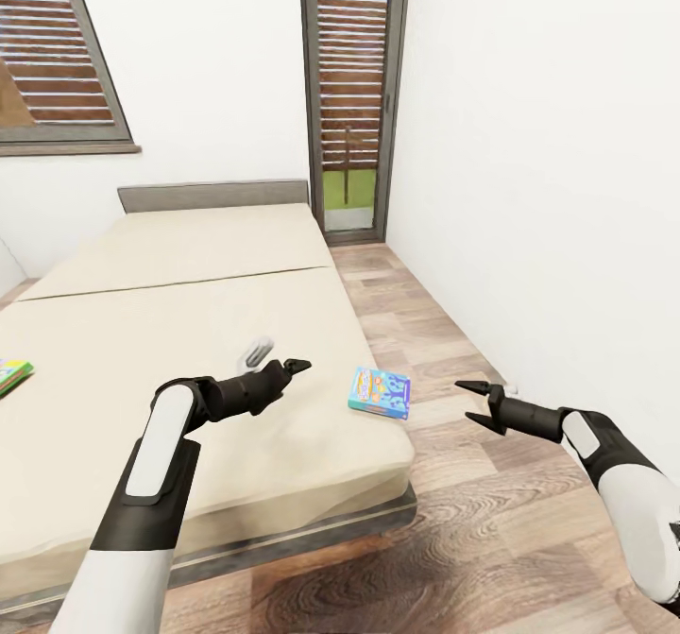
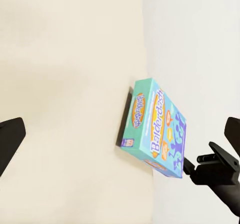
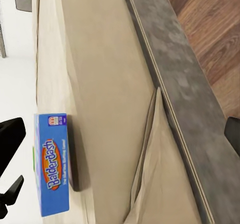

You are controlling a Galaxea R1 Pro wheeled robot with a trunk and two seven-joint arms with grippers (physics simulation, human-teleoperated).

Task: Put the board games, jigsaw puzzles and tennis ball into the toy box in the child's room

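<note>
Flat blue-teal Balderdash board game box (image 1: 380,393) on beige bed (image 1: 189,332), at near corner beside floor edge. Lies between grippers: left gripper (image 1: 288,368) over mattress, jaws apart; right gripper (image 1: 477,402) over wood floor, jaws apart. Both near it; box's long axis runs roughly between them.

- Head view looks down and forward from high up, over both arms, onto the wide beige mattress bed (image 1: 189,332), tall glass door at twelve o'clock.
- Left wrist view sits close over the mattress, facing the flat blue-teal Balderdash game box (image 2: 160,131).
- Right wrist view looks along the bed's grey frame edge (image 3: 185,94), fairly near.
- All three share that game box; in the head view it's at the bed's four o'clock corner.
</note>
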